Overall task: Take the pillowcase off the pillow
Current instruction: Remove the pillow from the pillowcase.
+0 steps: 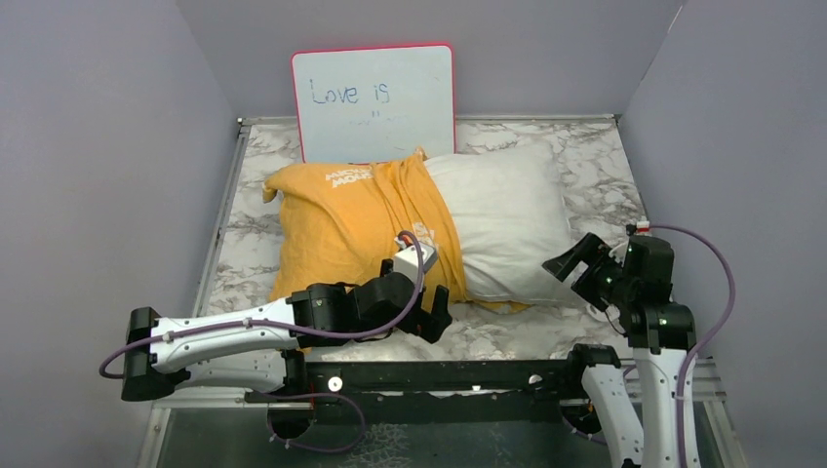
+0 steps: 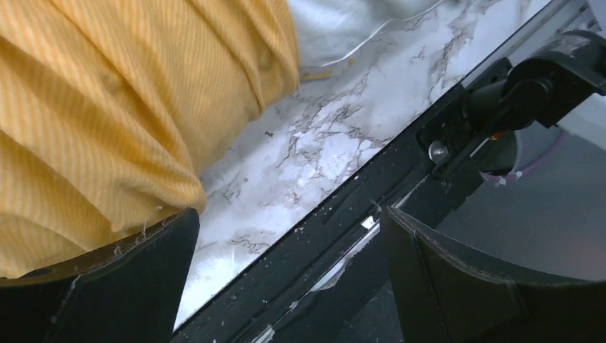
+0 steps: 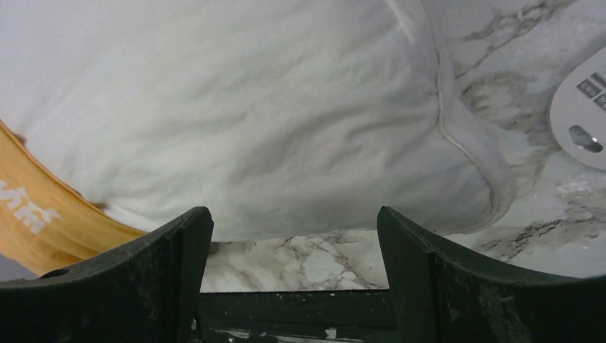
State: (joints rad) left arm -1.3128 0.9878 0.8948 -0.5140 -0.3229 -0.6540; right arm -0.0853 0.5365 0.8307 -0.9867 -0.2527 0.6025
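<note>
- The pillowcase (image 1: 361, 229) lay at the centre of the top view, yellow-orange face up, with white lettering near its upper left corner.
- It covered the left part of the pillow (image 1: 507, 224); the bare white right part stuck out toward the right of the frame.
- Both rested on the marble counter (image 1: 595, 156), just below a pink-framed whiteboard (image 1: 375, 97) reading "Love is".
- The left end effector (image 1: 436, 317) sat low at the pillowcase's lower edge, below the centre of the frame.
- In the left wrist view it (image 2: 289, 279) was released, with only counter and a black rail (image 2: 343, 214) showing between its jaws.
- Its left finger (image 2: 107, 286) sat at the edge of the striped orange fabric (image 2: 107, 107); whether it touched could not be told.
- The right end effector (image 1: 577, 263) hung near the pillow's lower right corner, at the right of the top view.
- In the right wrist view it (image 3: 293, 279) was released and grasped nothing, its jaws spread below the pillow's seamed white edge (image 3: 286, 107).
- A strip of orange cloth (image 3: 36, 221) showed at that view's left edge, and part of a white disc (image 3: 582, 121) at its right edge.
</note>
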